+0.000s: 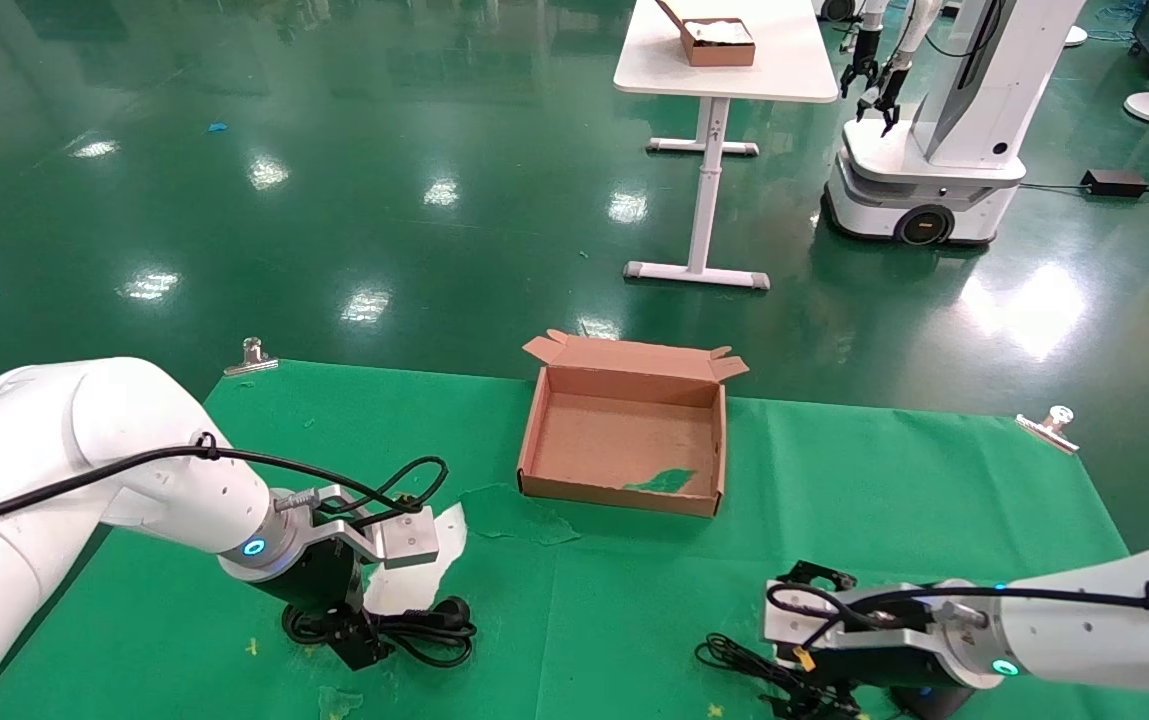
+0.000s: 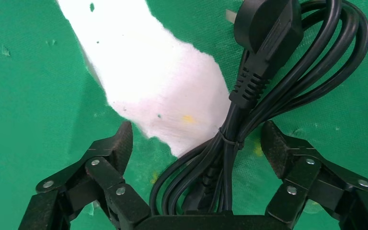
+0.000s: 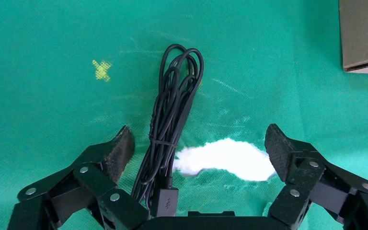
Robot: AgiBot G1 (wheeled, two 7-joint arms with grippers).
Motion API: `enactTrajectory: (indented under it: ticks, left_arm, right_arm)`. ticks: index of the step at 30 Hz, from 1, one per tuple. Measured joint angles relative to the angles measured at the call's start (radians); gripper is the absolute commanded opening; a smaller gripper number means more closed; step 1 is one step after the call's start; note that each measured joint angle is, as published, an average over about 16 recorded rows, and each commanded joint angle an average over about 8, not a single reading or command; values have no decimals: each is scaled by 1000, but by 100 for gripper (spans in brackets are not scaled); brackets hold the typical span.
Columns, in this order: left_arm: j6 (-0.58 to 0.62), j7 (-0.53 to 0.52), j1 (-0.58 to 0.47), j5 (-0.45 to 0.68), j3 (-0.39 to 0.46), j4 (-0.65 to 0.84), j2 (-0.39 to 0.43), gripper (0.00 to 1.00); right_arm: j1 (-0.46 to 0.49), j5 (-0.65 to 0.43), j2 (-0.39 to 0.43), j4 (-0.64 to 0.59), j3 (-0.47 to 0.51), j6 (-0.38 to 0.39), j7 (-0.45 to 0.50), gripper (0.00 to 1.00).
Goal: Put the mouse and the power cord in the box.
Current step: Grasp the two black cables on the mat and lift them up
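At the left, the left gripper is low over the power cord, which lies coiled on the green-covered tabletop beside a white torn patch in the cover. In the left wrist view its fingers are spread wide, one on each side of the bundle; the tied strands of the power cord run up between them, untouched by either pad, and the chunky plug lies beyond the fingertips on top of the loops. The left arm reaches in from the robot's left side, forearm sloping down and the wrist bent so the gripper points at the tabletop.

In the middle, farther from the robot, the box sits open and upright on the tabletop, a green scrap on its floor near the front wall.

At the right, the right gripper is down at the near edge over the thin bundled cable of the mouse. Its fingers are likewise wide apart; the cable bundle lies nearer one finger, just beside it, stretching away past the tips, with the USB plug close to the palm. The mouse body itself cannot be made out. The right arm comes in low and nearly level from the robot's right.
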Motion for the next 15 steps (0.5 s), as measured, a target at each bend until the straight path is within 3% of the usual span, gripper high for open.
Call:
enactTrajectory:
  ticks: [15]
  left_arm:
    - [1,0,0,-1,-1,-2,-1,0]
  right_arm:
    - [-3,5,11,18,1,-9,-4,0]
